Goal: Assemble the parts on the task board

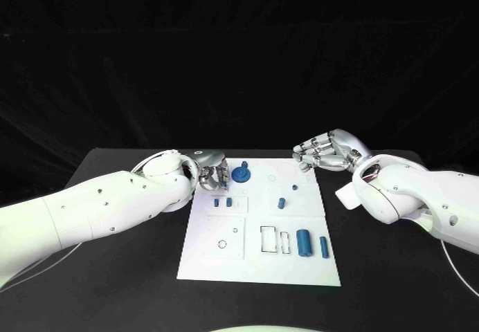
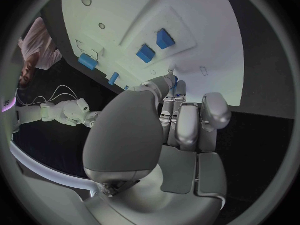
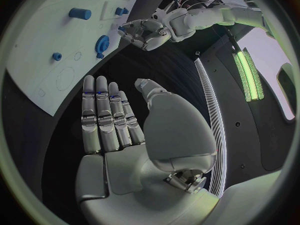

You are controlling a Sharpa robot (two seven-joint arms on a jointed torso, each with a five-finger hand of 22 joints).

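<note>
Black table (image 1: 120, 277); blue cylinder (image 1: 303, 243) lies lengthwise, near-to-far.

No readable text, label or number appears on anything.

A: Arm construction?
B: Left arm (image 1: 95, 207) and right arm (image 1: 419, 197): smooth white shells, rounded segments, small dark screw holes.
A: Hands?
B: Left hand (image 1: 212, 170) and right hand (image 1: 324, 152): silver metal, segmented fingers. A thin white cable trails beside the left arm.
</note>
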